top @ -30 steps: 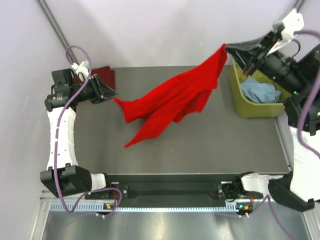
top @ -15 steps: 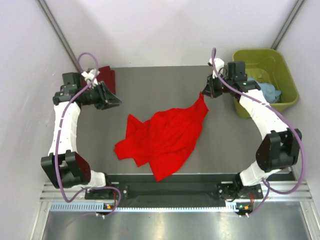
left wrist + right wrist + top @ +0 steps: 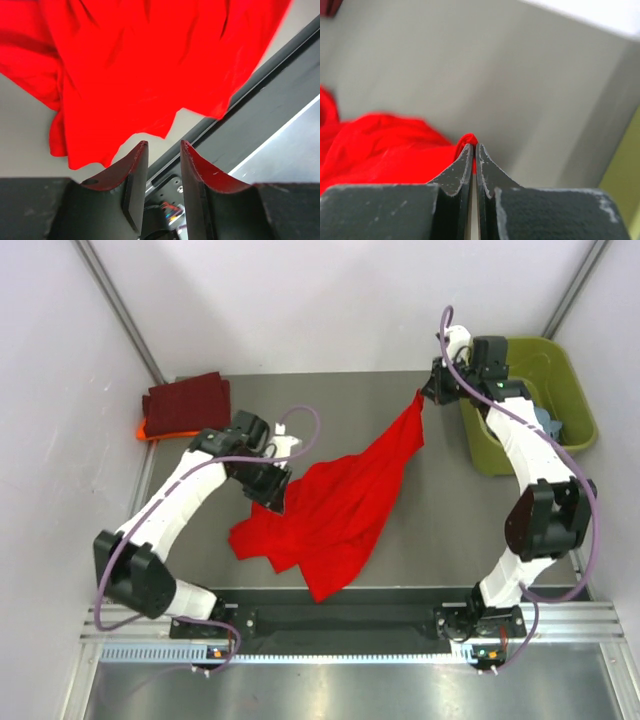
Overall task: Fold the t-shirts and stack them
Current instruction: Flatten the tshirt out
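Grey table (image 3: 470, 510) fills the top view, and on it the red t-shirt (image 3: 340, 510) is the biggest thing. It lies crumpled and unfolded around the middle, its bulk spreading toward 6 and 7 o'clock, where one point of cloth reaches the near edge. A long corner is drawn out toward 1 o'clock.

Next in size, the olive-green tub (image 3: 482, 452) stands at 2 o'clock, on the table's back right corner.

At the 10 o'clock corner the maroon t-shirt (image 3: 188, 403) lies folded into a flat rectangle. A light blue t-shirt (image 3: 548, 422) sits bunched inside the tub, partly hidden by the right arm. An orange t-shirt (image 3: 143, 430) shows only as a thin sliver under the maroon one, at its 7 o'clock corner.

The right gripper (image 3: 428, 395) is at 1 o'clock, beside the tub. In its wrist view the right gripper (image 3: 472, 146) has its jaws pressed together on a small tuft of the red cloth (image 3: 468, 138), pinching that drawn-out corner.

The left gripper (image 3: 275, 498) is over the red shirt's 9 o'clock edge. Its wrist view shows the left gripper (image 3: 163, 145) with a narrow gap between the jaws and nothing in it, the red fabric (image 3: 145, 70) lying beyond the tips.
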### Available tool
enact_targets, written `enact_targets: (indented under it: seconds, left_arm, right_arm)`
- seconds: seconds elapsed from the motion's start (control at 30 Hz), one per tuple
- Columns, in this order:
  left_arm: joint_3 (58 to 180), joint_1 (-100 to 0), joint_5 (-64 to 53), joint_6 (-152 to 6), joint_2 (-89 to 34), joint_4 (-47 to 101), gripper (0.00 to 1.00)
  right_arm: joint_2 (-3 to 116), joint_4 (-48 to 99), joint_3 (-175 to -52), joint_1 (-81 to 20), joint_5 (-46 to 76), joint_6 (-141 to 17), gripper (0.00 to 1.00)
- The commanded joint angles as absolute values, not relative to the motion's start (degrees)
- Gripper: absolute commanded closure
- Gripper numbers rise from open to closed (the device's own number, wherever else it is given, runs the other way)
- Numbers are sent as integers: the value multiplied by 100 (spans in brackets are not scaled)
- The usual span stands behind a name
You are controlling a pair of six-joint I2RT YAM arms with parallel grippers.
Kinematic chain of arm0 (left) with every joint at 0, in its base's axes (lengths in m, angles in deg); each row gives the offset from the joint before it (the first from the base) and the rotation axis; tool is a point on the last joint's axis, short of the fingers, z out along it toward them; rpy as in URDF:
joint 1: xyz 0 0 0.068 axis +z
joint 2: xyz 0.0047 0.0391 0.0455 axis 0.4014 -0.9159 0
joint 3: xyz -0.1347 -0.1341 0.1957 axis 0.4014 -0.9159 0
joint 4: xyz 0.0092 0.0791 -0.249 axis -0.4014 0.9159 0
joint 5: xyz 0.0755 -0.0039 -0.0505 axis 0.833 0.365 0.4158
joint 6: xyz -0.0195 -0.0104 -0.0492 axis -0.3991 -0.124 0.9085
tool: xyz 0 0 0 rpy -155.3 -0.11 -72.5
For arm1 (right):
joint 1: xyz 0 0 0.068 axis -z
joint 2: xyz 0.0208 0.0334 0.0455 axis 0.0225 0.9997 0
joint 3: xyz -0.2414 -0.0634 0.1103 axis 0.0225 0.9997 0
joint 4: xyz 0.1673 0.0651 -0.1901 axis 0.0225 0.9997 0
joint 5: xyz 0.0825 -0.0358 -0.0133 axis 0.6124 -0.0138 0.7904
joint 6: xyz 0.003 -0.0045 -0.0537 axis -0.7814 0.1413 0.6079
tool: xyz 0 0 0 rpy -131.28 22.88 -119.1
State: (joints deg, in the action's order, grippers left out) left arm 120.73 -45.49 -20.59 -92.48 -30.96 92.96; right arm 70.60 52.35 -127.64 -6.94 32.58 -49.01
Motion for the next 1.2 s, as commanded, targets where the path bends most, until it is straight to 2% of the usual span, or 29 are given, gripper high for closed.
enact_targets:
  seconds: [0.0,0.27,0.7,0.8,1.0,1.17]
  left_arm:
    - [12207,-4792,-1727,-9535,-3563,9526,63]
    - [12417,-5346,-2343,-9341,-5118,9868,71]
    - [13999,-5171,-2352,-9245,-7693,9545,68]
    - [14552,-5030,-2290,-9209,-8299,9526,67]
    - [16441,-4731,-2247,-9042,-9565,9851,67]
    - [17708,-4634,-1895,-9060,-10129,9869,66]
  right_arm:
    - [7541,4847,-13615,-489,3101,-4967,100]
    - [7858,4741,-13933,-498,3066,-5011,100]
    - [7867,4785,-13959,-516,3040,-5108,100]
    - [7928,4793,-13994,-516,2987,-5090,100]
    - [7990,4794,-13986,-454,2934,-5090,100]
    - [8034,4793,-13951,-340,2873,-5081,100]
